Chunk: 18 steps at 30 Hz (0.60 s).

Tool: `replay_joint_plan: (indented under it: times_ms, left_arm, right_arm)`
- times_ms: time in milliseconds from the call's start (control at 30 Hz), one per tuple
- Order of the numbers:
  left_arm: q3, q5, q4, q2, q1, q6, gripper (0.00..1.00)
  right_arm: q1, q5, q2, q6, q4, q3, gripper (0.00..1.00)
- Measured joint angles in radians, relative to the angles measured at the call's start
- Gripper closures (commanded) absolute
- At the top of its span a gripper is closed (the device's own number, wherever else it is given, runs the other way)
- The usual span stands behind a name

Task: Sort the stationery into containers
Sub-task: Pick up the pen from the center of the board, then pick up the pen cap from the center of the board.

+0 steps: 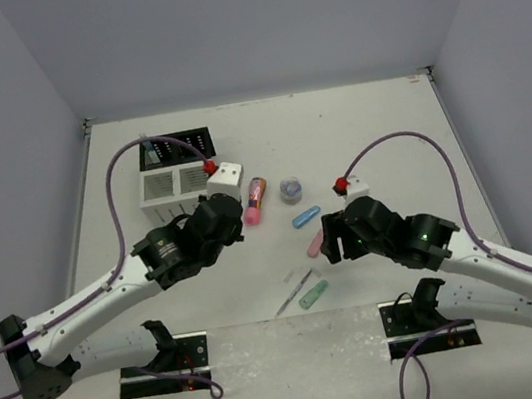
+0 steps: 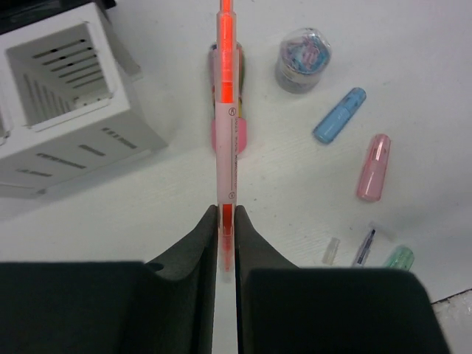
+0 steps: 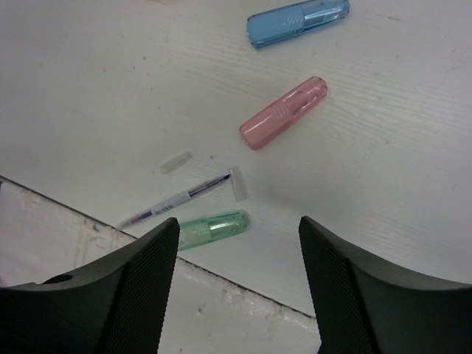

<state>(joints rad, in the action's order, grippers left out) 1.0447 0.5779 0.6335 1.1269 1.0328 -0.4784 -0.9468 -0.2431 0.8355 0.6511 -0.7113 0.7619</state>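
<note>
Two robot arms are reaching over a white table (image 1: 385, 120) scattered with stationery. The left gripper (image 2: 226, 218) is pinching an orange pen (image 2: 228, 147) by its near end, its two dark fingers pressed tight against the barrel. The pen is pointing straight away from the wrist camera. It is crossing in front of a pink patterned tube (image 2: 213, 136), which is lying on the table and showing on both sides of the barrel.

To the left of the pen, a white slatted box (image 2: 66, 110) is standing with its open top in view. From above, a black slotted rack (image 1: 174, 148) is adjoining the box on its far side.

To the right of the pen, a round tub (image 2: 302, 59) of coloured clips is standing upright. Nearer the arms, a blue capsule (image 2: 339, 116) and a pink capsule (image 2: 374, 167) are lying apart from each other on the table.

The right gripper (image 3: 237, 243) is hanging over the table by the pink capsule with its fingers spread wide and nothing between them. Just beyond its fingertips, a green capsule (image 3: 212, 228) is lying beside a thin pen (image 3: 177, 199). A small clear cap (image 3: 176, 162) is sitting just beyond the pen.
</note>
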Motion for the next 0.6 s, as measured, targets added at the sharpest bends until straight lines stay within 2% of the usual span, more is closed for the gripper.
replay_joint_plan:
  times_ms: [267, 367, 433, 600]
  left_arm:
    - [-0.031, 0.055, 0.084, -0.196, -0.012, 0.013, 1.00]
    - [-0.098, 0.054, 0.090, -0.291, -0.012, 0.028, 1.00]
    - [-0.144, 0.053, 0.082, -0.348, -0.012, 0.036, 1.00]
    - [-0.222, 0.034, 0.055, -0.422, -0.012, 0.053, 1.00]
  right_arm:
    - [0.000, 0.081, 0.308, -0.044, 0.084, 0.049, 0.38]
    - [-0.007, 0.114, 0.367, -0.137, 0.103, 0.097, 0.33]
    - [-0.027, 0.142, 0.376, -0.249, 0.129, 0.111, 0.27]
    - [-0.120, 0.194, 0.369, -0.640, 0.211, 0.094, 0.20]
